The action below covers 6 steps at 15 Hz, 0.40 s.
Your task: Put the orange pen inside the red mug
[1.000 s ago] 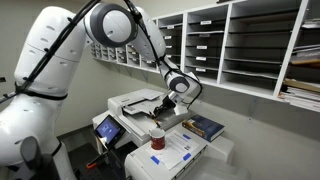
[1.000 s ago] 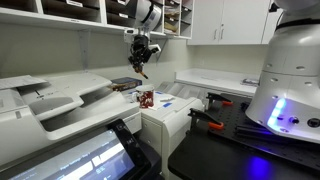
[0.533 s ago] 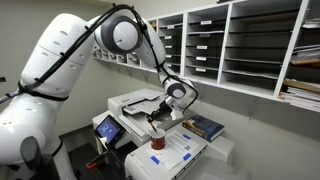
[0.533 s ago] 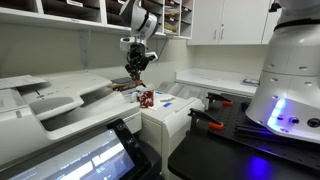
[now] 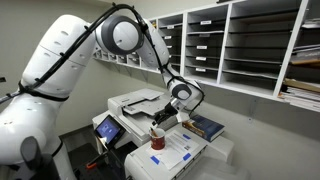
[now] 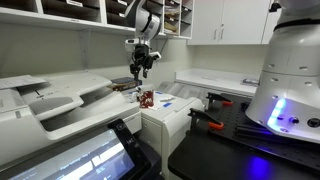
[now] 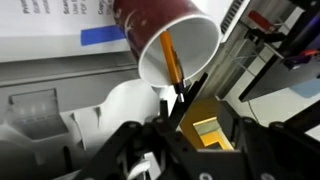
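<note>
The red mug (image 7: 150, 25) with a pale inside lies just below my gripper in the wrist view. It stands on the white printer top in both exterior views (image 5: 157, 142) (image 6: 146, 98). The orange pen (image 7: 170, 58) leans inside the mug, its upper end sticking out toward my fingers. My gripper (image 7: 200, 115) hangs a short way above the mug, fingers spread, with nothing between them. It also shows in both exterior views (image 5: 170, 110) (image 6: 141, 68). The pen is small but visible in one of them.
The white printer (image 5: 140, 102) and its blue-labelled lid (image 7: 100, 35) lie under the mug. A dark book (image 5: 205, 127) lies beside it. Wall shelves (image 5: 250, 45) with paper stacks stand behind. Red-handled tools (image 6: 208, 120) lie on a dark counter.
My gripper dipped toward the mug and shifted slightly sideways. The pen it carried now stands in the mug, free of the fingers.
</note>
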{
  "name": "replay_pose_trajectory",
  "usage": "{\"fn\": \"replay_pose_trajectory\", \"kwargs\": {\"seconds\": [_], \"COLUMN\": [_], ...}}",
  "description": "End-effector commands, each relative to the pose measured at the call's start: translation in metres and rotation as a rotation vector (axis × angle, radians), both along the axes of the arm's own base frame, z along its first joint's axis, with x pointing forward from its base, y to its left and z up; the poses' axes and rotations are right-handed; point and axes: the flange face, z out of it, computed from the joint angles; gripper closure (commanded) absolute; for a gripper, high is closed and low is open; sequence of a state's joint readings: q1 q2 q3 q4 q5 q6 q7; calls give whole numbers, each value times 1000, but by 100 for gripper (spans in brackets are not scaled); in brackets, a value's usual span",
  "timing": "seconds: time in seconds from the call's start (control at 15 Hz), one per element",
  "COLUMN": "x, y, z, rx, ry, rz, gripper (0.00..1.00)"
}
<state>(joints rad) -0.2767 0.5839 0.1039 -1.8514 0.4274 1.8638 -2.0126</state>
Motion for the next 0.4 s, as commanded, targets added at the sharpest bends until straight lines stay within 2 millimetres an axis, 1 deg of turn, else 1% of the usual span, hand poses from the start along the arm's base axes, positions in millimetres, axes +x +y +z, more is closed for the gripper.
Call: {"fn": "replay_pose_trajectory", "kwargs": {"seconds": [0.0, 0.07, 0.13, 0.27, 0.33], "x": [-4, -6, -6, -6, -6], "y": [-2, -3, -2, 3, 5], "z": [26, 34, 42, 57, 62], "rx": [-175, -227, -277, -361, -355], "ry": [13, 25, 17, -11, -31], "rz": [6, 12, 2, 5, 9], "gripper": [12, 5, 0, 0, 0]}}
